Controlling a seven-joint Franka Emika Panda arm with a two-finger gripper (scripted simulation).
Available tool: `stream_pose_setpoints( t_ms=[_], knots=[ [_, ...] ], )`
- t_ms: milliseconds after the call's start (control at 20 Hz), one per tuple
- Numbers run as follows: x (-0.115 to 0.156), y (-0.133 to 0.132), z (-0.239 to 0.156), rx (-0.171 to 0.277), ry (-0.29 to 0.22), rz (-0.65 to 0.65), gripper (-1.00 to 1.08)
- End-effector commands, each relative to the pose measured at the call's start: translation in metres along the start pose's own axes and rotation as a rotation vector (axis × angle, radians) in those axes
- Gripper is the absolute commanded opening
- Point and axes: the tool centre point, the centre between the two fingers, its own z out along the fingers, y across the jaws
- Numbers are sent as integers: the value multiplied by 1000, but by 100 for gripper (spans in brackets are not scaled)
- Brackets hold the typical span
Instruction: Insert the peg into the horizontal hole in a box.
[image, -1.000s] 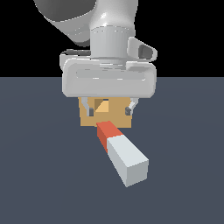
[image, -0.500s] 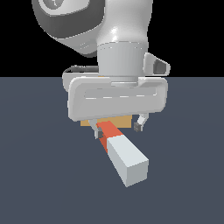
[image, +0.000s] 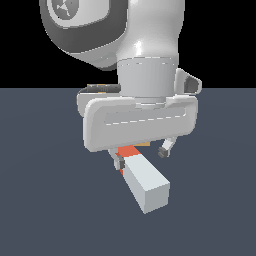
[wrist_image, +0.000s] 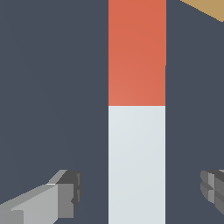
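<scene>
Peg (image: 142, 179) flat on bench (image: 45, 200), pale grey part toward camera, red-orange part under gripper (image: 141, 156). Fingers (wrist_image: 65, 194) spread wide, one on each side of pale part, clear of it, nothing gripped. Box (wrist_image: 209, 8) mostly hidden behind hand in exterior view; tan corner shows at 1 o'clock of peg in wrist view. Hole not visible.

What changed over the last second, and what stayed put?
The hand came down over the peg, hiding nearly all of the box in the exterior view. Its fingers are open, straddling the pale section without touching; nothing is grasped. The peg lies where it was.
</scene>
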Motion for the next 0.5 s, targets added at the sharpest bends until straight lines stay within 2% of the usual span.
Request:
stream_pose_setpoints(
  t_ms=[0, 450],
  knots=[
    [0, 1, 0, -1, 0, -3, 100],
    [1, 0, 5, 0, 0, 2, 100]
  ],
)
